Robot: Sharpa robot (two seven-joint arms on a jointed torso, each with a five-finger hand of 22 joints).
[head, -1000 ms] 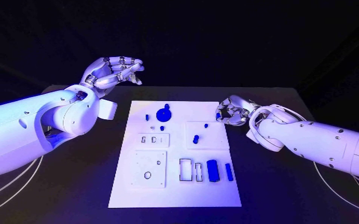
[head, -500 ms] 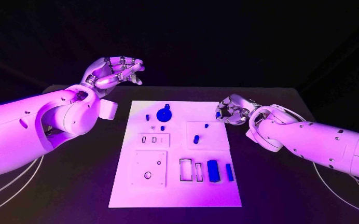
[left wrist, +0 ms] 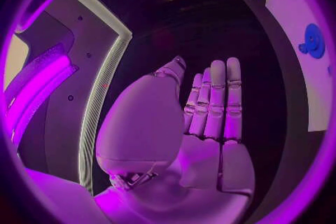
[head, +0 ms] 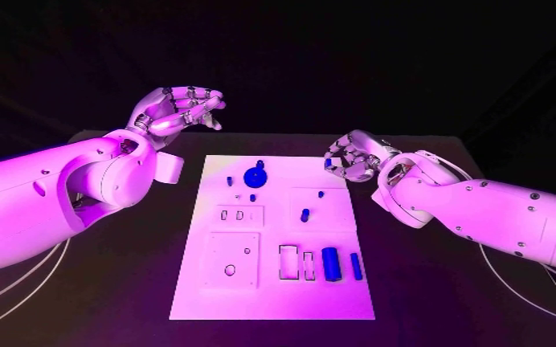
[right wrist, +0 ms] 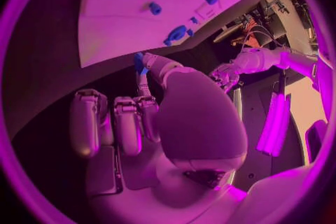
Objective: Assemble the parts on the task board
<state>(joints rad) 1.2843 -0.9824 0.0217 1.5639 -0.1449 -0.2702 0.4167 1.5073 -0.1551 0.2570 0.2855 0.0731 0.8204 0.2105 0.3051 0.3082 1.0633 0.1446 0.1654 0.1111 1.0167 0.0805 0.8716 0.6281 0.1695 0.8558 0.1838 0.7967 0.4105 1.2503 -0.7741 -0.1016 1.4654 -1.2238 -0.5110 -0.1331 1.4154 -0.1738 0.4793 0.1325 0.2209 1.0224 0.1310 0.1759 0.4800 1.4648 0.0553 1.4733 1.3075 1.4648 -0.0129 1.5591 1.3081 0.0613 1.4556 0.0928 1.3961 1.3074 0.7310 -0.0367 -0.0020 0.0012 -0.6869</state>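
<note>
Tabletop (head: 116, 283), black, is seen from above with a white task board (head: 336, 299) laid flat at its middle. Small blue parts are scattered over the board: a round part with a knob (head: 255, 175) sits near the far edge, a short peg (head: 304, 215) stands on a raised square plate near the middle, and an upright block (head: 330, 263) with a thinner bar (head: 356, 265) beside it is set near the right edge in the nearer half. The left hand (head: 176, 111) is raised above the far left corner of the tabletop, well apart from the board, its fingers loosely curled with nothing held. The right hand (head: 350, 157) is placed at the board's far right corner, and a small blue part (right wrist: 139, 61) is pinched between its thumb and a fingertip, while the other fingers are curled alongside.
</note>
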